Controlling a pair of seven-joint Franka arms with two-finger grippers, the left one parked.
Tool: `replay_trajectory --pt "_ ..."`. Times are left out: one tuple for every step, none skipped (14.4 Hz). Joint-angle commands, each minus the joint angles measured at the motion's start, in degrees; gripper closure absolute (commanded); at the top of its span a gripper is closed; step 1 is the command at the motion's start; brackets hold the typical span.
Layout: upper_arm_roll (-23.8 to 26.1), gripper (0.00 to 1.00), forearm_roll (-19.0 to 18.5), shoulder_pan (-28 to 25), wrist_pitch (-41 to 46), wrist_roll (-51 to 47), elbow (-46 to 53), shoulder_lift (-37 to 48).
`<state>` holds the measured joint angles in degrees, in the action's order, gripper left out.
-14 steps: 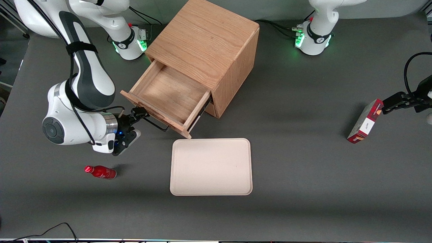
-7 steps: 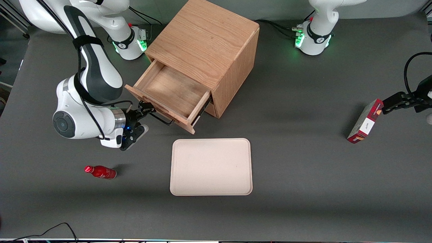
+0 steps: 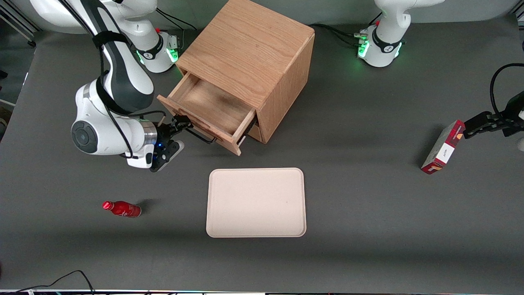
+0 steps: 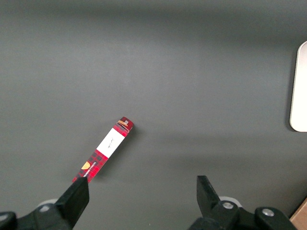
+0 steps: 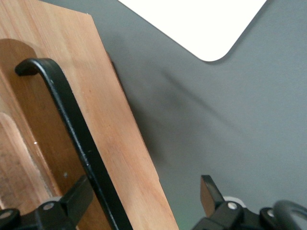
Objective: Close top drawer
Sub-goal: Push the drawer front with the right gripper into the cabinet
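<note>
Gripper (image 3: 182, 123) sits at the front of the top drawer (image 3: 206, 110), right against its black wire handle (image 3: 201, 137), fingers spread wide; in the right wrist view one finger (image 5: 76, 196) is on the drawer-front side of the handle bar (image 5: 72, 124) and the other hangs clear over bare table, nothing clamped between them. Top drawer is part way out of the wooden cabinet (image 3: 249, 53), inside bare wood, its front panel just beside the gripper on the cabinet side, cabinet body farther from the front camera than the gripper. Handle runs along the drawer front from the gripper toward the drawer's nearer corner. Beige tray (image 3: 256, 202) lies flat on the grey table (image 3: 368, 184), nearer the front camera than the gripper and apart from the drawer; its rounded corner (image 5: 211, 45) shows in the right wrist view too. Red bottle (image 3: 121, 208) lies on its side, also nearer the camera than the gripper, well apart from it. Red and white box (image 3: 443, 147) stands tilted far off toward the parked arm's end of the table
</note>
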<state>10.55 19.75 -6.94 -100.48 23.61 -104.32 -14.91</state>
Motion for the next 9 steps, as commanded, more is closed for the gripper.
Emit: replay_trajectory --pt "1.0 0.00 1.8 -0.1 -1.3 -0.9 -4.2 4.0" --pt "1.2 0.00 2.0 -0.1 -1.4 -2.2 -4.9 4.4" --pt "1.5 0.00 2.0 -0.2 -1.6 -3.5 -5.0 4.8" --pt "3.4 0.00 2.1 -0.1 -1.8 -4.8 -5.3 5.0" --pt "4.3 0.00 2.1 0.0 -2.1 -6.5 -5.5 5.2" --pt "4.5 0.00 2.1 -0.1 -2.1 -7.3 -5.8 5.9" --pt "4.7 0.00 2.1 -0.1 -2.3 -7.4 -6.5 6.4" --pt "5.0 0.00 2.1 0.0 -2.6 -7.4 -7.3 6.9" --pt "5.2 0.00 2.1 -0.1 -3.2 -7.4 -8.5 7.8"
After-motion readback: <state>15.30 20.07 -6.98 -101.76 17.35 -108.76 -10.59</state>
